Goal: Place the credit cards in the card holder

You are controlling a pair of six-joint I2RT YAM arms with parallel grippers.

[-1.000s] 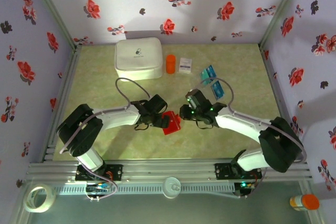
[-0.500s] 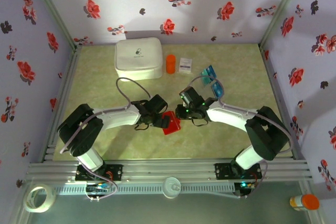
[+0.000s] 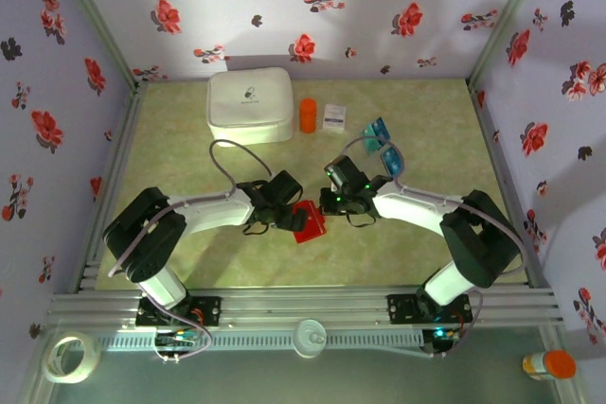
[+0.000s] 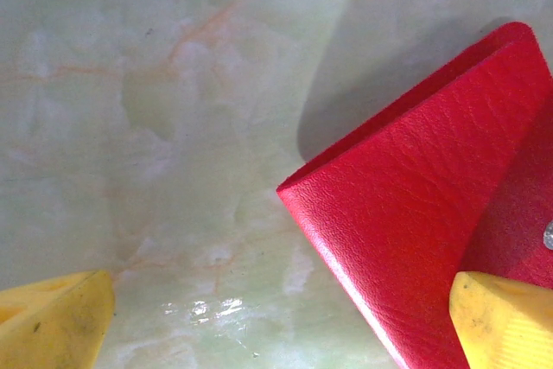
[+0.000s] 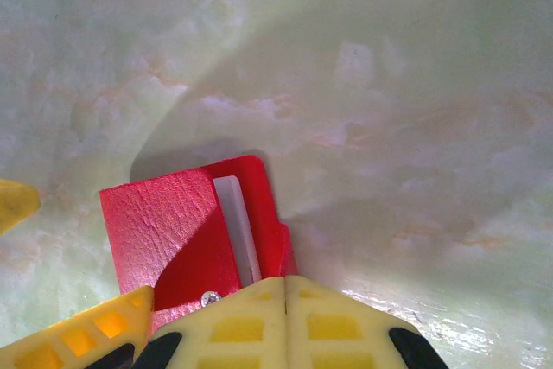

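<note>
Roughly at the middle of the table (image 3: 218, 257), a little toward its near edge, the red card holder (image 3: 309, 222) lies between the two grippers. The left gripper (image 3: 290, 214) reaches it from the left with its jaws spread as wide as they go and nothing clamped. In the left wrist view, one yellow fingertip (image 4: 501, 321) sits over the holder's red leather. The other hangs over bare surface, well off to the side.

The right gripper (image 3: 330, 202) meets the holder from the right with its jaws closed tight together. In the right wrist view its fingers (image 5: 233, 326) press flush against each other, and the holder's near edge runs under them. The holder lies partly folded open there, with a pale strip of pocket showing between the red flaps. Whether a flap is pinched between the fingers cannot be told.

The credit cards (image 3: 378, 130), teal and blue, lie loose well apart from the holder, in the far half of the table toward its right edge. Along the far edge stand a white zip case (image 3: 249, 104), an orange cylinder (image 3: 308, 114) just beside it and a small white packet (image 3: 333, 116).
</note>
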